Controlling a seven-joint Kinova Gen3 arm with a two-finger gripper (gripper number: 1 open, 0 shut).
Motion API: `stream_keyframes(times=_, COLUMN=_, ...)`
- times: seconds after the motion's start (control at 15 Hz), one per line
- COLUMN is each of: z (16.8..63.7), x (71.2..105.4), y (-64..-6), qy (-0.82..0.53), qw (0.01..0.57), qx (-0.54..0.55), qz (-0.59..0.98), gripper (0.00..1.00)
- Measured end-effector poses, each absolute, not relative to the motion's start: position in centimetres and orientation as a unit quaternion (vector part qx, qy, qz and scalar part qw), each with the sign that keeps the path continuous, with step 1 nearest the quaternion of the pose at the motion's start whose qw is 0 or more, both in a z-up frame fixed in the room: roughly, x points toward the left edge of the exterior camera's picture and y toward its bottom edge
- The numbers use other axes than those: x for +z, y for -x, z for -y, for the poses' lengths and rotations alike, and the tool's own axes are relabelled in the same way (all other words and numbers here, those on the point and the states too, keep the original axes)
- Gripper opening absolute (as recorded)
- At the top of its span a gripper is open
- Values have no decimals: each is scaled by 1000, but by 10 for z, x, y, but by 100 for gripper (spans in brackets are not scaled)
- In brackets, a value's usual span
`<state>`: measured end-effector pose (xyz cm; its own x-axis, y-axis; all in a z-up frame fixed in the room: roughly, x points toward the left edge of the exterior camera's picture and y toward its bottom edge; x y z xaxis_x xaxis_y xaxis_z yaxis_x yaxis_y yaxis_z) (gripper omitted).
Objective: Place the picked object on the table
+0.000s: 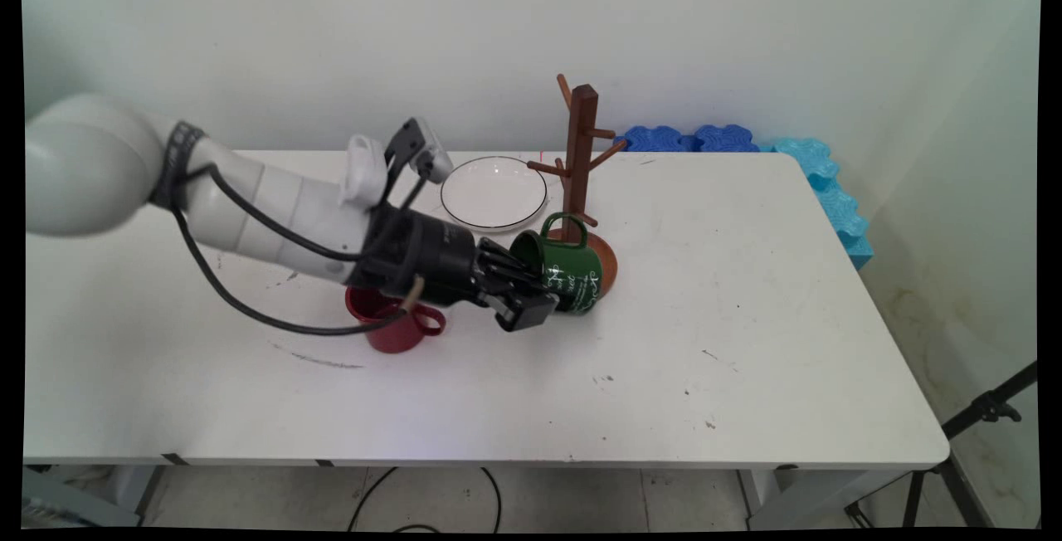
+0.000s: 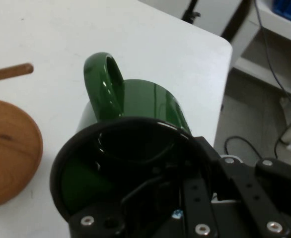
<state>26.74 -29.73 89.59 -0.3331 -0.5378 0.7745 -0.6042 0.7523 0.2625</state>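
My gripper (image 1: 531,292) is shut on the rim of a green mug (image 1: 572,271), with one finger inside the mouth and the other outside the wall. The mug lies tipped on its side, its mouth towards my hand and its handle pointing up. It is just in front of the round base of a brown wooden mug tree (image 1: 581,159). In the hand view the green mug (image 2: 150,99) fills the middle, the gripper (image 2: 185,166) clamps its black-lined rim, and the tree's base (image 2: 6,148) shows at the left.
A red mug (image 1: 398,329) stands upright under my wrist. A white plate (image 1: 494,192) with a dark rim lies behind the hand. Blue foam pieces (image 1: 830,184) line the table's far right corner. A black tripod (image 1: 987,412) stands off the right edge.
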Motion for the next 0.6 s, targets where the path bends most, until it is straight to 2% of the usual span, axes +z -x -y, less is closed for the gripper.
stream_keyframes(times=0.6, z=320, x=956, y=-297, qy=-273, qw=416, qx=39, qz=867, gripper=0)
